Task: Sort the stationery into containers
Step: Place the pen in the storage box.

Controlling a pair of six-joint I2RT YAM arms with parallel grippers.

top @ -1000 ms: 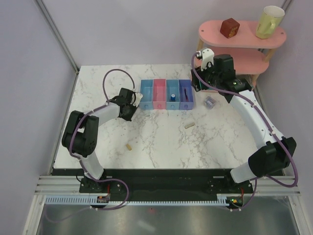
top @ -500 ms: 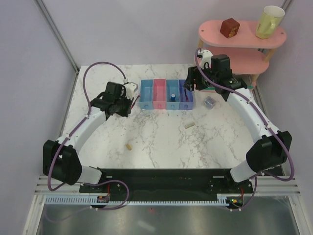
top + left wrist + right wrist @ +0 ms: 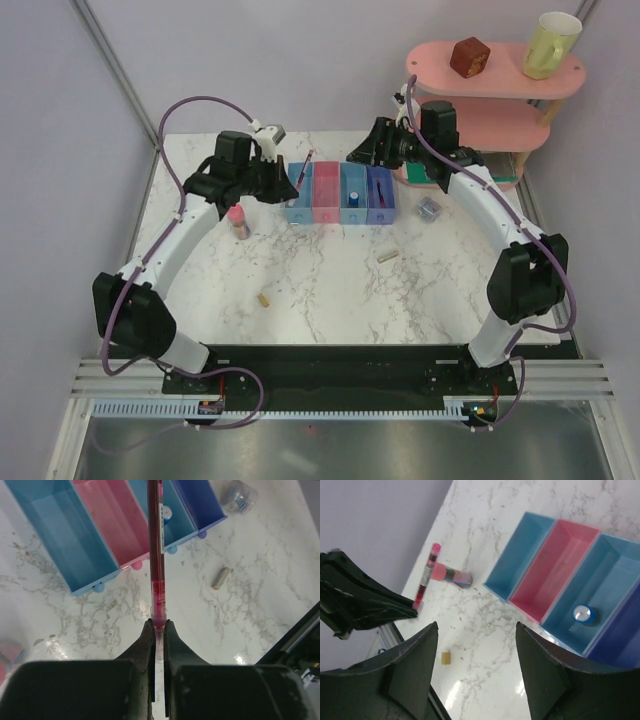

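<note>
My left gripper [image 3: 288,168] [image 3: 158,630] is shut on the thin red pen [image 3: 305,171] [image 3: 156,555] at its tip and holds it above the row of four bins [image 3: 300,205] [image 3: 75,575], over the left end. The pink cylinder [image 3: 238,222] [image 3: 447,574] lies on the table left of the bins. The tiny blue cylinder [image 3: 356,194] [image 3: 582,614] sits in the third bin. The clear tub [image 3: 430,208] [image 3: 239,495] stands right of the bins. Two beige pieces [image 3: 389,256] [image 3: 264,298] lie on the table. My right gripper [image 3: 365,152] [image 3: 476,625] is open and empty behind the bins.
A pink tiered shelf [image 3: 500,80] stands at the back right with a brown cube [image 3: 468,57] and a yellow mug [image 3: 551,44] on top. A dark thin item [image 3: 382,188] lies in the purple bin. Grey walls close in the table on both sides.
My left gripper has risen and moved back and right toward the bins with the pen, uncovering the pink cylinder. My right gripper has swung left, behind the bins.
</note>
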